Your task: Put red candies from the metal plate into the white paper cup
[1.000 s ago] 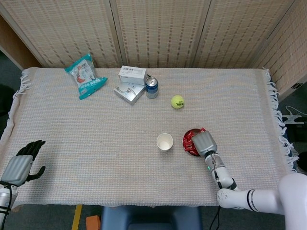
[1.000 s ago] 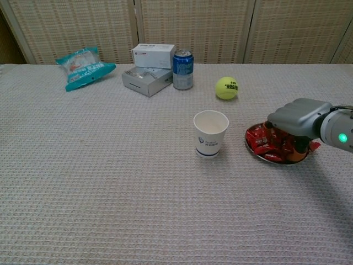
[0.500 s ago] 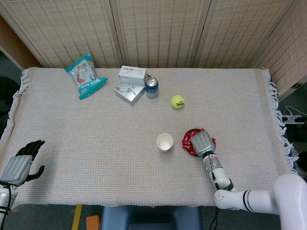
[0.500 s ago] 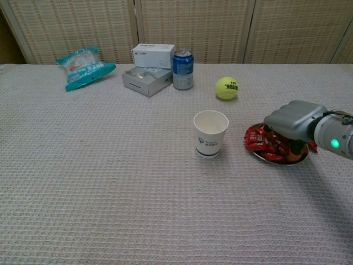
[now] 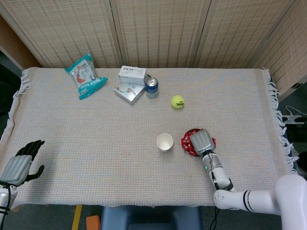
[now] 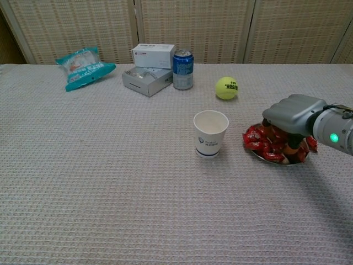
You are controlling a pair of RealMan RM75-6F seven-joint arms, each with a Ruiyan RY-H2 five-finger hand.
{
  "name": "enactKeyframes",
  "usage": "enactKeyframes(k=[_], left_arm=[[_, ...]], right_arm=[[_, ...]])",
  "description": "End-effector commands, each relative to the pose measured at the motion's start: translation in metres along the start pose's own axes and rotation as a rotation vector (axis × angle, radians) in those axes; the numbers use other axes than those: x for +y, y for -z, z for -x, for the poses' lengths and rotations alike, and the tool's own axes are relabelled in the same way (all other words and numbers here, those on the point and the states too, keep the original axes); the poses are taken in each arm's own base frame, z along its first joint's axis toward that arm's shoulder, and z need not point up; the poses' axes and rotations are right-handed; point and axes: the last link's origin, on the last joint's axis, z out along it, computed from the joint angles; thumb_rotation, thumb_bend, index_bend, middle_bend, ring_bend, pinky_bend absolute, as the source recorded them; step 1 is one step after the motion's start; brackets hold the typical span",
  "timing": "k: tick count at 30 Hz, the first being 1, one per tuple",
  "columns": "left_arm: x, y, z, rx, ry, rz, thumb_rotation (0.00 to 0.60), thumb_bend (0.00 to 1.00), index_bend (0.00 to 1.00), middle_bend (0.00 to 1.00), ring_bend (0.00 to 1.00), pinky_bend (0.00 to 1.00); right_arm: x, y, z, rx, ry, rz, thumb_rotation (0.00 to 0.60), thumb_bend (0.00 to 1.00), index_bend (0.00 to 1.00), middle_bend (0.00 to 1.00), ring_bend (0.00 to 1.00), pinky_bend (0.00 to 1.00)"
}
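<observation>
Right hand: the right hand (image 6: pixel 290 114) sits low over the metal plate (image 6: pixel 259 156), palm down, fingers curled into the heap of red candies (image 6: pixel 259 139); from above its grey back (image 5: pixel 202 141) covers most of the plate.
Grip: I cannot tell whether a candy is pinched; the fingertips are buried among the wrappers and hidden by the back of the hand in both views.
Step in hand: by my reading, the pick, meaning getting hold of a candy on the plate, with nothing yet carried toward the cup.
Next move: probably a firm close on one candy, a lift clear of the plate rim, then a short carry toward the robot's left, to the white paper cup (image 6: pixel 210 133), which stands upright and open just beside the plate, not touching it.
Cup contents: the head view looks down into the cup (image 5: pixel 164 142) and shows only white; too small to be sure it is empty.
Left hand: the left hand (image 5: pixel 20 163) rests at the near table edge, well apart from the work, fingers spread and holding nothing; the chest view does not show it.
</observation>
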Motion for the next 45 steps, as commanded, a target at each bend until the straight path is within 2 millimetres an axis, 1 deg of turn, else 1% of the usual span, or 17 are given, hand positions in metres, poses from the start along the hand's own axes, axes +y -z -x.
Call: enactKeyframes(k=[1,6,15,19,20,23,26,30,34,37,42,43,44,45], left_arm=[[0.0,0.0,0.0,0.001,0.001,0.0,0.6,0.44,0.0,0.0,0.0,0.14],[-0.001,0.0,-0.001,0.003,0.004,-0.001,0.6,0.44,0.0,0.0,0.0,0.14],[-0.001,0.0,-0.001,0.004,0.006,0.001,0.6,0.44,0.0,0.0,0.0,0.14],[-0.001,0.0,-0.002,0.004,0.01,0.0,0.6,0.44,0.0,0.0,0.0,0.14],[-0.002,0.0,-0.002,0.003,0.012,-0.001,0.6,0.44,0.0,0.0,0.0,0.14],[-0.002,0.0,-0.002,0.002,0.014,-0.003,0.6,0.44,0.0,0.0,0.0,0.14],[-0.002,0.0,-0.002,0.003,0.017,-0.001,0.6,0.44,0.0,0.0,0.0,0.14],[-0.003,0.0,-0.003,0.002,0.021,-0.001,0.6,0.44,0.0,0.0,0.0,0.14],[-0.003,0.0,-0.003,-0.002,0.026,0.0,0.6,0.44,0.0,0.0,0.0,0.14],[-0.004,0.0,-0.003,-0.002,0.029,0.001,0.6,0.44,0.0,0.0,0.0,0.14],[-0.005,0.0,-0.004,-0.001,0.034,0.0,0.6,0.44,0.0,0.01,0.0,0.14],[-0.005,0.0,-0.004,-0.001,0.035,0.001,0.6,0.44,0.0,0.01,0.0,0.14],[-0.005,0.0,-0.004,-0.001,0.036,0.001,0.6,0.44,0.0,0.01,0.0,0.14],[-0.005,0.0,-0.004,-0.002,0.037,0.001,0.6,0.44,0.0,0.01,0.0,0.14]], right_arm=[[0.004,0.003,-0.008,0.021,-0.017,0.003,0.6,0.41,0.72,0.67,0.58,0.74],[0.005,0.009,-0.021,0.052,-0.052,-0.008,0.6,0.41,0.73,0.67,0.58,0.74],[0.003,0.026,-0.057,0.146,-0.131,-0.047,0.6,0.41,0.74,0.68,0.59,0.74],[-0.003,0.032,-0.075,0.18,-0.161,-0.074,0.6,0.41,0.74,0.68,0.59,0.74],[-0.006,0.034,-0.082,0.196,-0.171,-0.085,0.6,0.41,0.74,0.68,0.59,0.74],[-0.015,0.037,-0.095,0.219,-0.2,-0.112,0.6,0.41,0.74,0.68,0.59,0.74],[-0.025,0.037,-0.104,0.223,-0.208,-0.136,0.6,0.41,0.74,0.68,0.59,0.74],[-0.041,0.032,-0.107,0.212,-0.195,-0.158,0.6,0.41,0.74,0.68,0.59,0.74],[-0.058,0.024,-0.106,0.186,-0.182,-0.171,0.6,0.41,0.74,0.68,0.59,0.74],[-0.066,0.019,-0.105,0.172,-0.175,-0.174,0.6,0.41,0.72,0.68,0.59,0.74],[-0.07,0.016,-0.105,0.169,-0.17,-0.172,0.6,0.41,0.65,0.68,0.59,0.74],[-0.071,0.016,-0.104,0.168,-0.168,-0.172,0.6,0.42,0.62,0.68,0.59,0.74],[-0.072,0.015,-0.104,0.166,-0.168,-0.174,0.6,0.42,0.57,0.68,0.59,0.74],[-0.073,0.015,-0.104,0.165,-0.168,-0.177,0.6,0.41,0.54,0.68,0.59,0.74]])
